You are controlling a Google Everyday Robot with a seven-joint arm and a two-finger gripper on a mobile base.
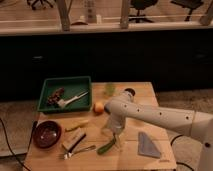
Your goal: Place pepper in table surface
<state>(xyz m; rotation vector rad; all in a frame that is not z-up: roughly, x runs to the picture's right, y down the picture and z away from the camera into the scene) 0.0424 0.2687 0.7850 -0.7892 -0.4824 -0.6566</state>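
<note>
— Pepper (pixel 106 147): where is it?
— Low on the table surface (pixel 150 100), near the front edge. It is dark green and slanted, between a metal utensil (pixel 79 151) and a grey cloth (pixel 149 145).
— And the gripper (pixel 114 136)?
— It points down right over the pepper's end nearest the cloth. I cannot tell whether it is clamped on the pepper or spread.
— Anything else close?
— An orange fruit (pixel 99 107) sits behind the gripper, and a yellow piece (pixel 76 125) lies beside a dark red bowl (pixel 46 134). A green tray (pixel 65 79) is at the far corner.

The upper end of the pepper (pixel 105 148) is hidden by the gripper (pixel 113 136), held low over the table surface (pixel 129 159); contact between them cannot be told. The arm (pixel 165 119) is cut off by the right edge.
</note>
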